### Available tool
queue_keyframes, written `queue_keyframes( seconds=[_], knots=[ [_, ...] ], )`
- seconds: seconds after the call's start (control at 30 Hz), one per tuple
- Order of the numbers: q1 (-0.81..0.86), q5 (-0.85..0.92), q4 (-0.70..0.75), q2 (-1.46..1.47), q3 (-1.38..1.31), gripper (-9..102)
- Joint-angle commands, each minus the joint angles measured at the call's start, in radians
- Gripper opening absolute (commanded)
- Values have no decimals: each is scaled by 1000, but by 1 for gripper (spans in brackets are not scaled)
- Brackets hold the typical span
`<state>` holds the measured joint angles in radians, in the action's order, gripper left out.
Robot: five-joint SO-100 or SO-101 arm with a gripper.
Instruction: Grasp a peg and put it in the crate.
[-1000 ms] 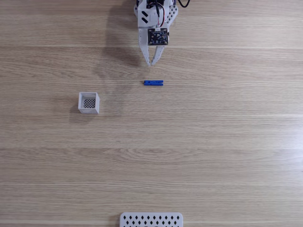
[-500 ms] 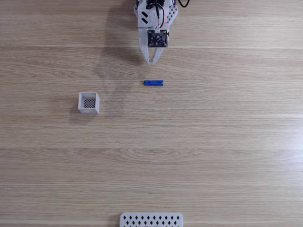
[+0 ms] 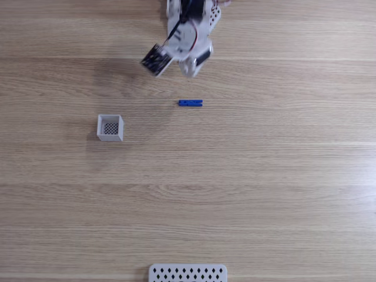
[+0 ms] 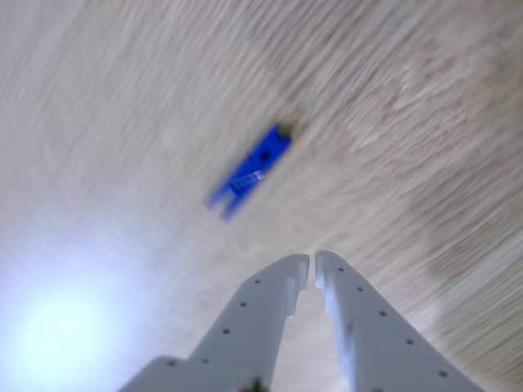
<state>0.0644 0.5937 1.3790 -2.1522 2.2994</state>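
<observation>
The gripper (image 4: pixel 312 260), fingertips drawn nearly together and holding nothing, hangs above the wooden table (image 3: pixel 264 194) with the blue peg (image 4: pixel 249 172) lying flat just ahead of its tips, long axis slanted across the jaw line. In the fixed view the crate (image 3: pixel 110 127) stands well off to the gripper's side, beyond the peg (image 3: pixel 190 103).

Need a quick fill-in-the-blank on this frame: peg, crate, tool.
1. The blue peg lies flat on the ____ table.
2. In the fixed view, the white crate sits to the ____ of the peg.
3. The crate holds ____ pegs.
4. The tool has its fingertips nearly ____, with no peg between them.

Missing words: wooden; left; no; together
</observation>
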Motion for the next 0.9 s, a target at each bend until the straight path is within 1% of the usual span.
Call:
queue_keyframes(
  seconds=[0.0, 0.07, 0.13, 0.2, 0.4, 0.47, 0.7, 0.77, 0.87],
  knots=[
    [11, -304, 0, 270, -362, -1],
    [15, -420, -12, 382, -449, -1],
    [15, -472, 3, 456, -505, -1],
    [15, -495, 3, 476, -503, -1],
    [17, -499, -14, 471, -377, 0],
    [17, -499, -15, 468, -359, 4],
    [17, -500, -15, 459, -354, 26],
    [17, -500, -15, 460, -347, 29],
    [18, -502, -15, 472, -344, 28]
  ],
)
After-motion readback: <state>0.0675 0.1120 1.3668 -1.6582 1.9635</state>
